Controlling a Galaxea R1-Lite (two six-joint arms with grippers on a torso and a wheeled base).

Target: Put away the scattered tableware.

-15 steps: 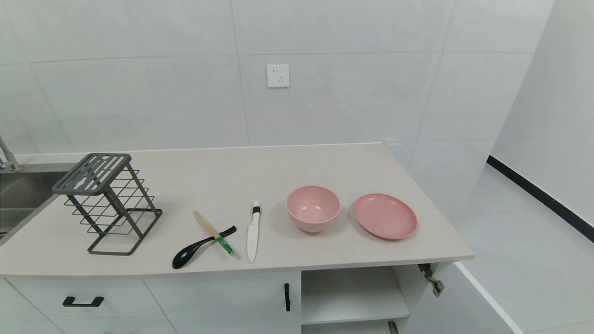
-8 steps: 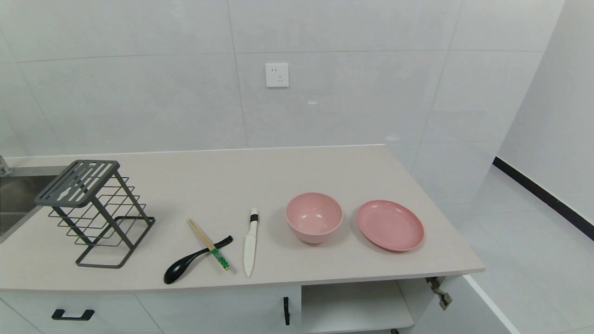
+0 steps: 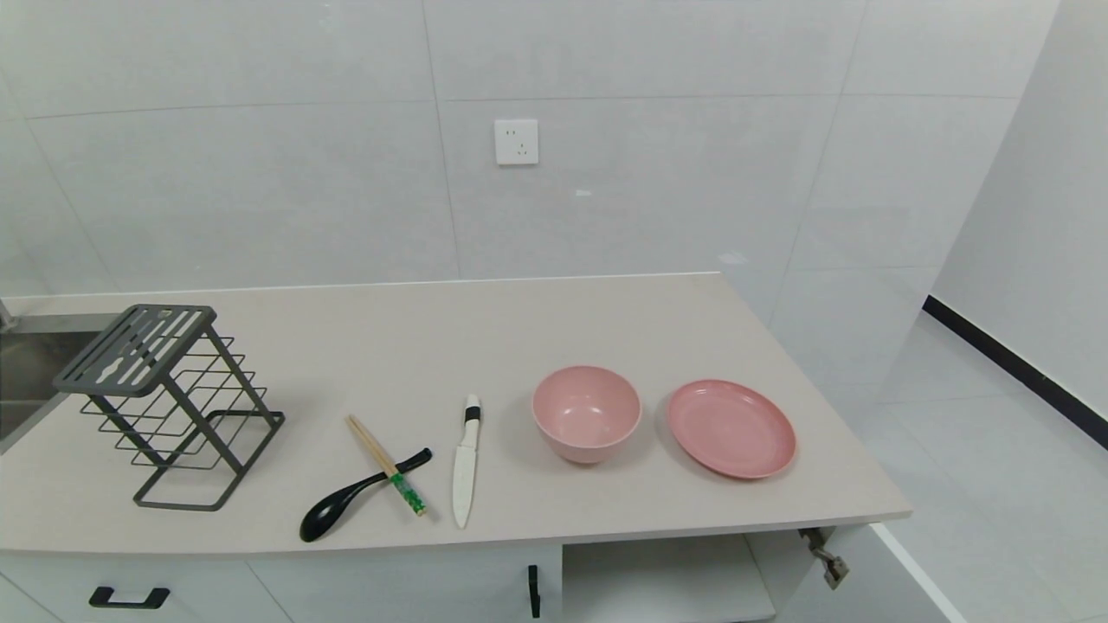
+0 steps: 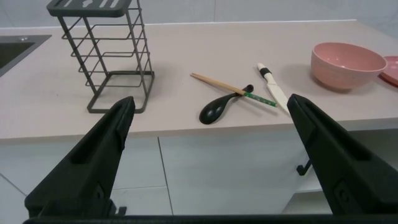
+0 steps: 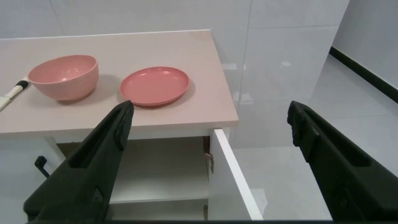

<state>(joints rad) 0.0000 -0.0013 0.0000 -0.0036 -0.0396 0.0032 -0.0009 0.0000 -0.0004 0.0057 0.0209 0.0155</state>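
Pink bowl (image 3: pixel 586 424), pink plate (image 3: pixel 731 428) at bench (image 3: pixel 485 337) 4 o'clock; knife (image 3: pixel 465 463), chopsticks (image 3: pixel 385 465), black spoon (image 3: pixel 351 506) at 6; wire rack (image 3: pixel 164 398) at 8. Nothing stowed yet. Left pincer (image 4: pixel 210 106), right pincer (image 5: pixel 211 112) spread, empty.

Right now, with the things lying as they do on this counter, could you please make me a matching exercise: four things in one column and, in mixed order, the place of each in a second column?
Things:
1. wire rack
2. black spoon
3. pink plate
4. knife

Places:
A. between the chopsticks and the pink bowl
B. nearest the right end of the counter
C. crossed by the chopsticks
D. nearest the sink

Pairs: 1-D, 2-C, 3-B, 4-A
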